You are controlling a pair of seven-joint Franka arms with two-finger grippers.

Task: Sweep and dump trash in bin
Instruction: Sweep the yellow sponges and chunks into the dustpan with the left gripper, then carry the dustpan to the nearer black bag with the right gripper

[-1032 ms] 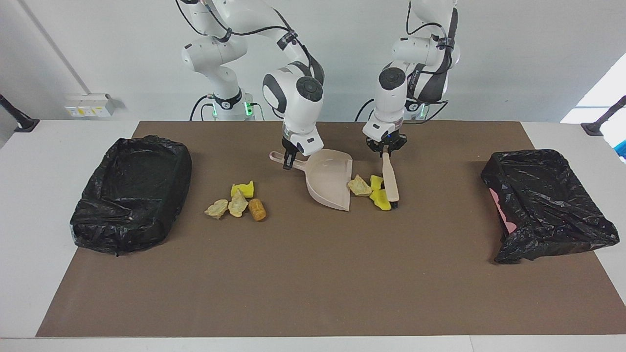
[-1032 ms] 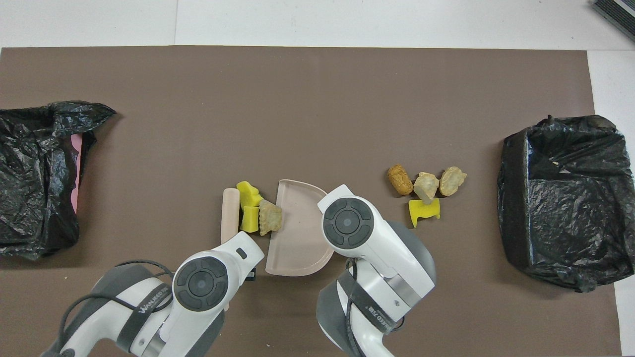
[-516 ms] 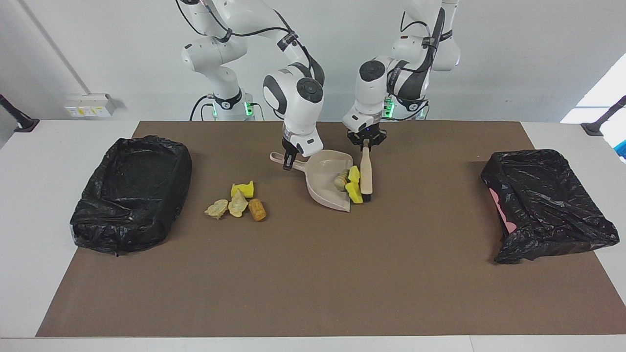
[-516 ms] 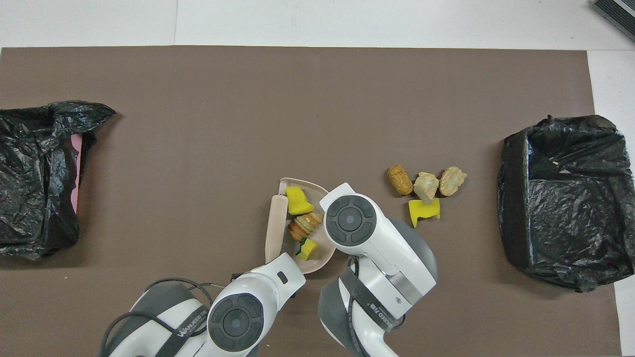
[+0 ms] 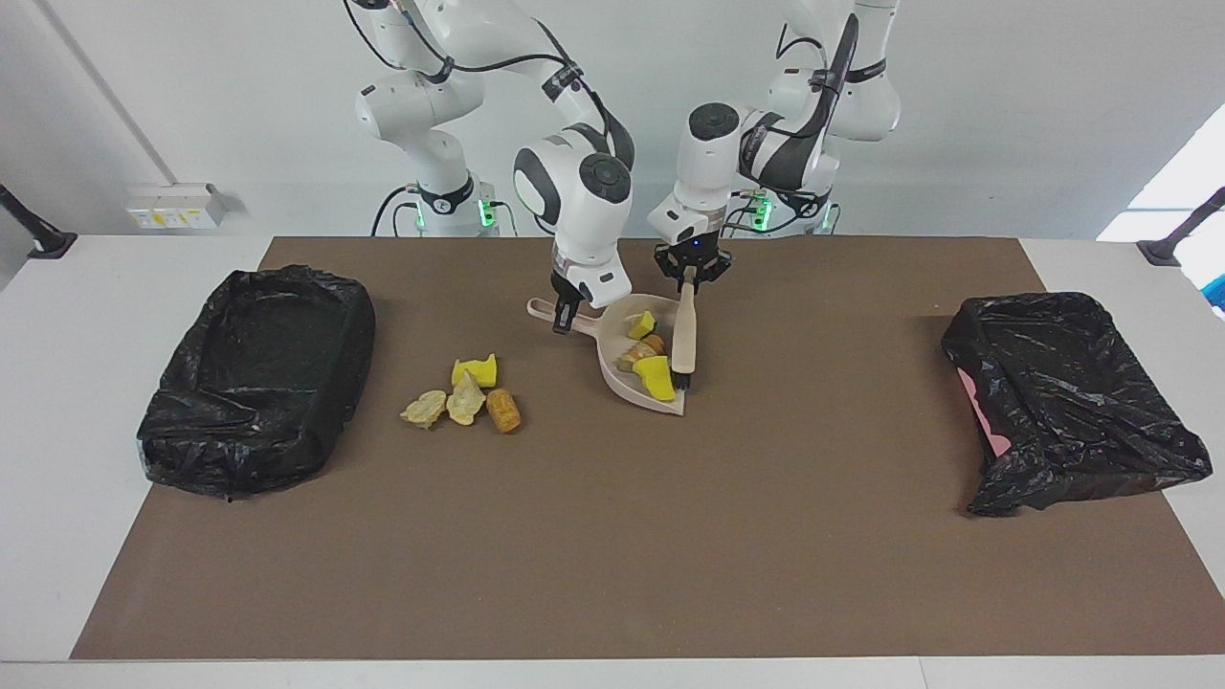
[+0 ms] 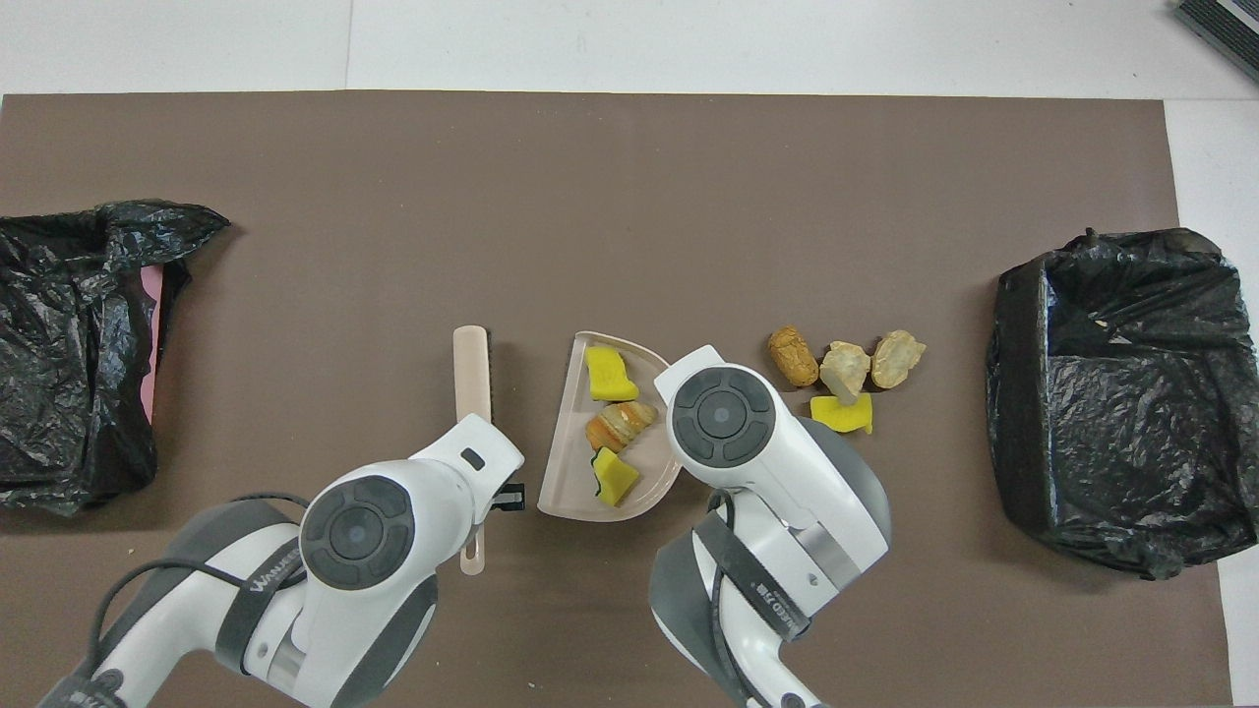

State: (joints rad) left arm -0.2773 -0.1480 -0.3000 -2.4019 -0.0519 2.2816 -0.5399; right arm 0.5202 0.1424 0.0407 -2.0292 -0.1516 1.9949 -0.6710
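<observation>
My right gripper [image 5: 567,316] is shut on the handle of a beige dustpan [image 5: 617,368] that rests on the brown mat. In the pan lie two yellow sponge chunks [image 5: 657,379] and a beige lump [image 5: 635,354]; they also show in the overhead view [image 6: 610,374]. My left gripper [image 5: 691,275] is shut on a beige hand brush [image 5: 683,335]. In the facing view the brush head is at the pan's open edge; in the overhead view the brush [image 6: 471,364] is a little apart from the dustpan [image 6: 566,472]. Loose trash lies toward the right arm's end: a yellow chunk [image 5: 476,369], two beige lumps [image 5: 465,397] and a brown cork [image 5: 503,410].
A bin lined with a black bag [image 5: 258,373] stands at the right arm's end of the mat, beside the loose trash. A second black-bagged bin [image 5: 1062,392] stands at the left arm's end. The brown mat [image 5: 612,545] covers most of the white table.
My left gripper swept the brush toward the dustpan and pushed two yellow chunks and a beige lump into it. The loose pile and both bins have not moved.
</observation>
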